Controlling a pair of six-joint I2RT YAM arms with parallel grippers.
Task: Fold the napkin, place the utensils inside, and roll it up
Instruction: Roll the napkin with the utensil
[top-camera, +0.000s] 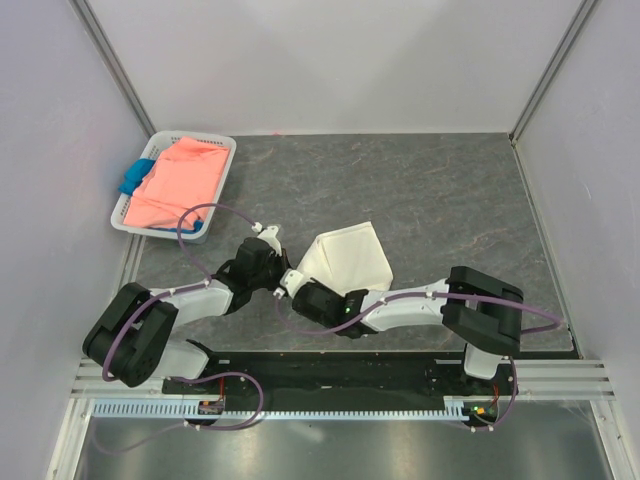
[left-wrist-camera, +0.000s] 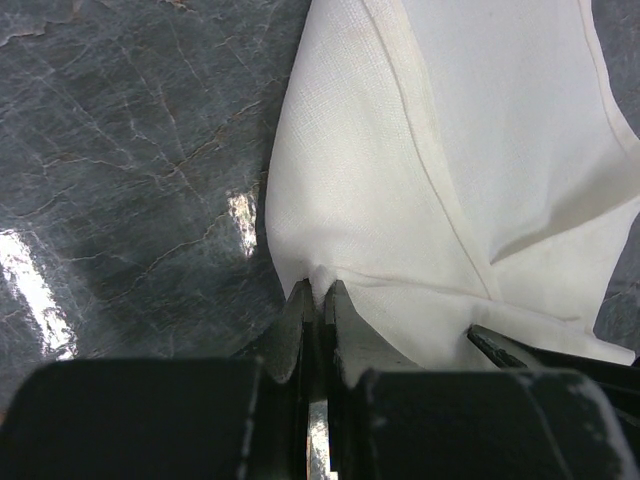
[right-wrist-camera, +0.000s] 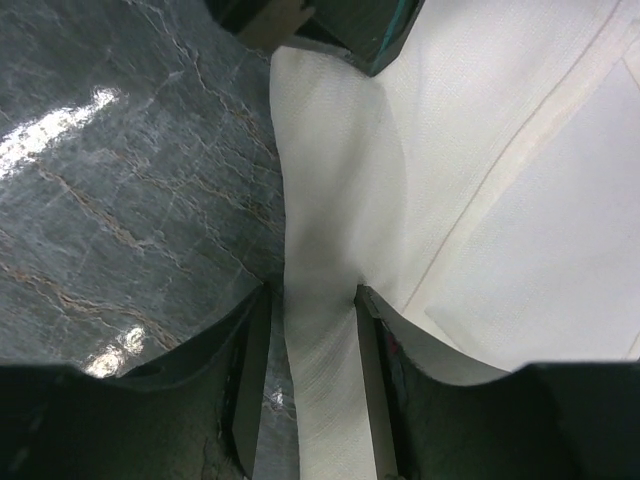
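- Left arm stretches low over the grey marbled bench (left-wrist-camera: 120, 150), left hand (left-wrist-camera: 318, 295) pinching the off-white cloth napkin (left-wrist-camera: 480, 150) at its edge.
- Right hand (right-wrist-camera: 312, 291), fingers spread, straddles a raised fold.

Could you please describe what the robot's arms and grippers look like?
Both the left arm and right arm have white links with bulky black joint housings and loose purple cables looping alongside. The left gripper and right gripper have dark, slim fingers. A small green light shows on the right arm.
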